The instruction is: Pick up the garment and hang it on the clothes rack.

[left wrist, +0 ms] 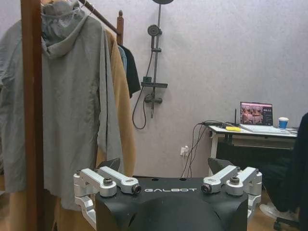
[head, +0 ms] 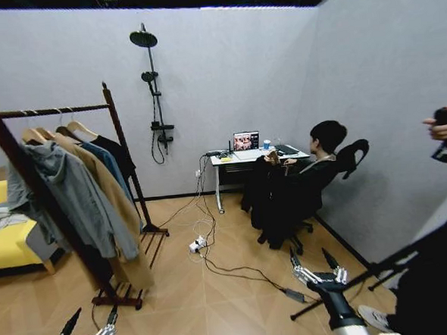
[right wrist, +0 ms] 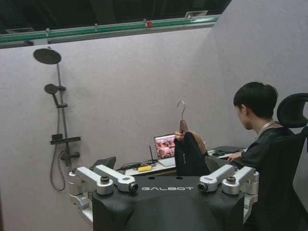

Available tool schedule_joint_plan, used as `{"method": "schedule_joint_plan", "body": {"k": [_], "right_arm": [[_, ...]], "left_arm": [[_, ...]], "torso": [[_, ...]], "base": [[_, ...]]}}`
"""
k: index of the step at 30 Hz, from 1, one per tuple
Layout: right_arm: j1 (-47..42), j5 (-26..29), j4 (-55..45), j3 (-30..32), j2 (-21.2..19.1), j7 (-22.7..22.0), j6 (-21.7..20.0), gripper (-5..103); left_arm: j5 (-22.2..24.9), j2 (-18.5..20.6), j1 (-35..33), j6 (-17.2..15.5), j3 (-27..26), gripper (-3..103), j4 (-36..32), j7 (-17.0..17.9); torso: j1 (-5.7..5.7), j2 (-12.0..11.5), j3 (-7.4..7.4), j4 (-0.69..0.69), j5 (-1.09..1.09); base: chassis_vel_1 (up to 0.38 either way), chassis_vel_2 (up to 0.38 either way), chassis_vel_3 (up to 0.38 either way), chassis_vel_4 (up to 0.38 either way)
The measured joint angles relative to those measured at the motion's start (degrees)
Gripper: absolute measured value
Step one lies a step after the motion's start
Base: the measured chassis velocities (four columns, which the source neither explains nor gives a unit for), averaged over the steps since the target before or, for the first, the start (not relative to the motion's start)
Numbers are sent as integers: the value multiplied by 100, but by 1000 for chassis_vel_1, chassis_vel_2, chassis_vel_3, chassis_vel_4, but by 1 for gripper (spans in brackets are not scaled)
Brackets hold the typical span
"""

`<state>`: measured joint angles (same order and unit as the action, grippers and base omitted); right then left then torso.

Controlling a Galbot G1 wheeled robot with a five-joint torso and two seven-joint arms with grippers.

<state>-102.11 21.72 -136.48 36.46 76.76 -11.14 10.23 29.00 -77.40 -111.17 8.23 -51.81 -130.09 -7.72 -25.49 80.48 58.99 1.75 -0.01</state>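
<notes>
Garment (right wrist: 188, 155): black, on a hanger, hook up, long axis vertical, held up by the seated person at the worktop.
Bearing: ahead, right of centre.
Right gripper (head: 319, 270): nearer, fingers open, empty.
Left gripper (head: 85, 332): open, by clothes rack (head: 123, 136).

One word can be read — GALBOT

It stands in pale capitals on the black housing of the left claw (left wrist: 168, 179) in the left wrist view, and again on the black housing of the right claw (right wrist: 163, 178) in the right wrist view (the laptop screen (right wrist: 165, 146) on the bench shows a picture, too small to read).
</notes>
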Motion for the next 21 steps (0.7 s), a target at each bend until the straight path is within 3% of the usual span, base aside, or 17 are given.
{"method": "schedule_joint_plan", "body": {"k": [9, 21], "right_arm": [[535, 775, -93, 915, 85, -274, -543, 100], [594, 1039, -72, 1312, 55, -254, -573, 100]], "left_arm": [[0, 0, 0, 0, 1, 100, 0, -1], [0, 0, 0, 0, 0, 100, 0, -1]], "torso": [[-1, -1, 0, 0, 0], [6, 4, -2, -1, 1]], "base": [[-181, 183, 165, -170], [-136, 148, 122, -126]]}}
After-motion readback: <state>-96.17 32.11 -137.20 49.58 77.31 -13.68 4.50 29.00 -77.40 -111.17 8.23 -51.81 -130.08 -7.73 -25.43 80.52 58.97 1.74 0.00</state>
